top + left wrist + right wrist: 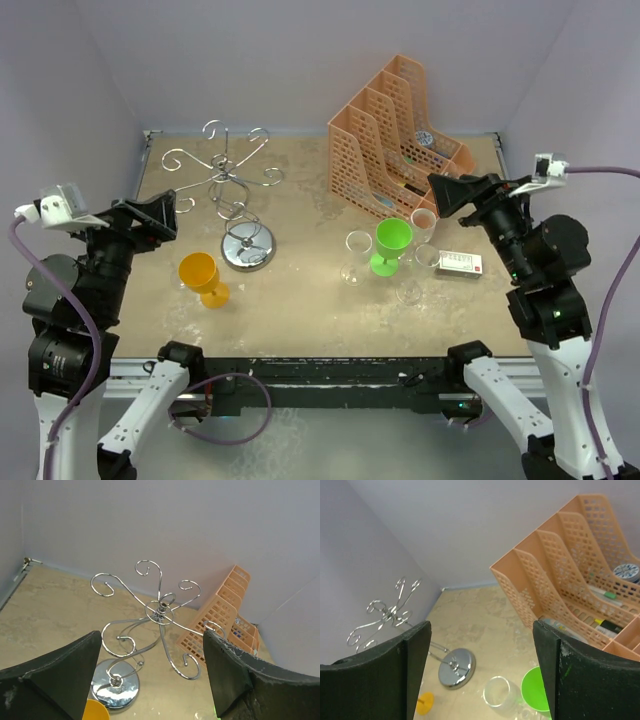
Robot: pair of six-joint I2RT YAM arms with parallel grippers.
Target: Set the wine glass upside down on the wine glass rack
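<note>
Heads up on how things stood: your left end effector [158, 215] and right end effector [452, 192] both had their jaws spread wide with nothing in them, hovering above the tabletop [300, 310] on either side.

The clear wine glass [356, 256] stood right of centre, just beside the green goblet [392, 245], with more clear stemware near it. An orange goblet [203, 277] sat over near the base of the wine glass rack [232, 185]. I couldn't tell which one you were meant to take.

The clear one looked light, slick and easy to crack or tip. I'd have pinched it at the stem, or low on the bowl, and gently.

It stood upright, mouth up, foot on the tabletop, long axis vertical. So it needed a full flip before the foot could slide into one of the rack's curled arms. The rack was upright too, at back left, well apart from the glass.
</note>
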